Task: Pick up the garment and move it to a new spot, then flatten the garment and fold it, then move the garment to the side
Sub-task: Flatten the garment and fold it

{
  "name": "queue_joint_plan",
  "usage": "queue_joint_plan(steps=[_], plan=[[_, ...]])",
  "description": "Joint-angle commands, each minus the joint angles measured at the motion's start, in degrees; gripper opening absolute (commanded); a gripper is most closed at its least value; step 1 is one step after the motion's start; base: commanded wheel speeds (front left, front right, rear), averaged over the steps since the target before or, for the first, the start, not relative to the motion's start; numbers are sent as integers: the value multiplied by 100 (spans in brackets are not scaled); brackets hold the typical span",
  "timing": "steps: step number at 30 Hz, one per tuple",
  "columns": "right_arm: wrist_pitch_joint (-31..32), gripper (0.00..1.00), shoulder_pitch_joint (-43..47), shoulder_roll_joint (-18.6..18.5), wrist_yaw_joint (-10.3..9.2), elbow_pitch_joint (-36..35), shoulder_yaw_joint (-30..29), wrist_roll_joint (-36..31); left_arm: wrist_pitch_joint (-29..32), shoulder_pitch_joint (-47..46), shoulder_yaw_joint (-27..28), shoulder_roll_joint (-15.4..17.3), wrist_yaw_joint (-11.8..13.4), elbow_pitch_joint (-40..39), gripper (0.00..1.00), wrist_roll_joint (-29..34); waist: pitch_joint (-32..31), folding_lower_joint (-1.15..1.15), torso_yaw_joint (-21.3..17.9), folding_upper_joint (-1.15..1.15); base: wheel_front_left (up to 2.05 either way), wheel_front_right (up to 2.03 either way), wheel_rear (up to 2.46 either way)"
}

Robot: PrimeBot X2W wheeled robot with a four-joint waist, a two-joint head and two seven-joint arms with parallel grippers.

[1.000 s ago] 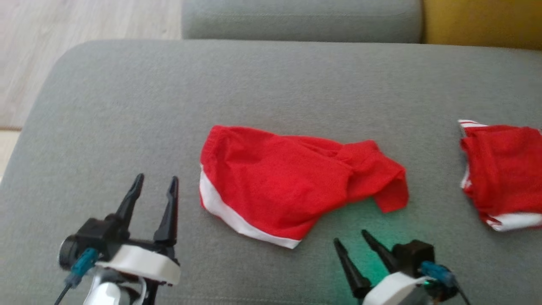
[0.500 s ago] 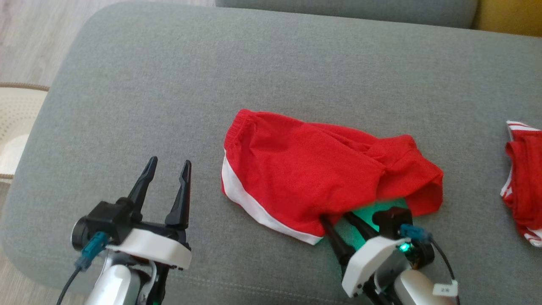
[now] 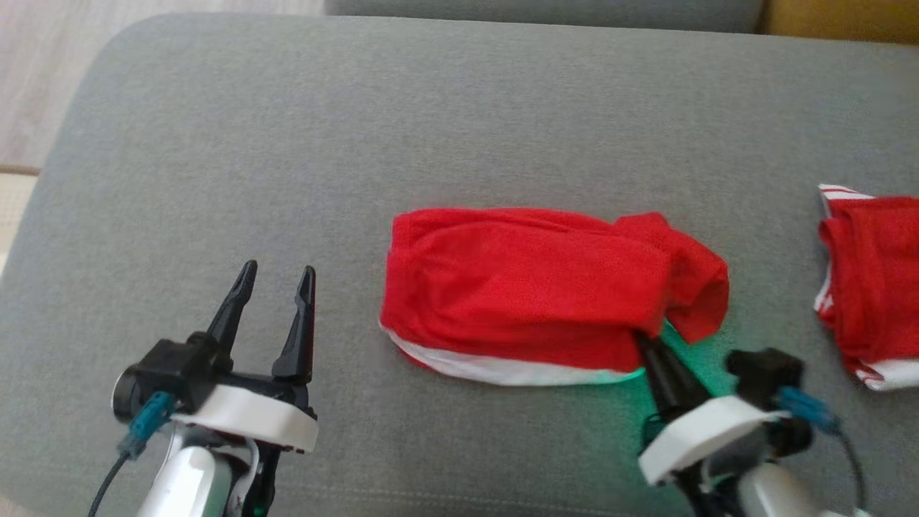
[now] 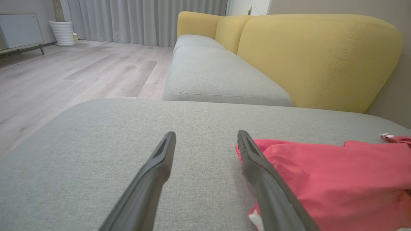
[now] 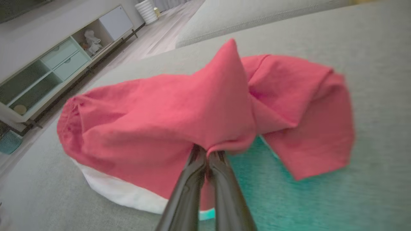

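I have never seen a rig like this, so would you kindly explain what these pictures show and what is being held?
This is a two-armed wheeled robot. One picture looks down from its head; the other two come from wrist cameras, looking along each hand's two dark fingers. On the grey sofa cushion lies a red garment with a white band; a second red garment lies apart at the right. The left hand is open and empty, beside the garment. The right hand is shut, pinching the red garment's near edge.
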Motion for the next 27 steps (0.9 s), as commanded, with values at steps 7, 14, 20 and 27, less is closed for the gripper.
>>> queue_joint_plan(steps=[7, 14, 20, 27], plan=[[317, 0, 360, -3, 39, -1469, -896, -220, -70, -151, 276, -11, -65, -243, 100, 95, -22, 0, -239, 0, 0, 0, 0], [489, 0, 92, -3, 39, -1949, -1120, -756, -71, -187, 276, -67, -147, -225, 100, 126, -1, 0, -221, 0, 0, 0, 0], [559, 0, -88, -3, 39, -1551, -276, -825, -71, -223, 288, -128, -215, -183, 100, 129, 47, 0, -115, 0, 0, 0, 0], [455, 100, -382, -3, 39, -714, 498, -572, -71, -273, 279, -199, -295, -127, 100, 140, 129, 0, -24, 0, 0, 0, 0]])
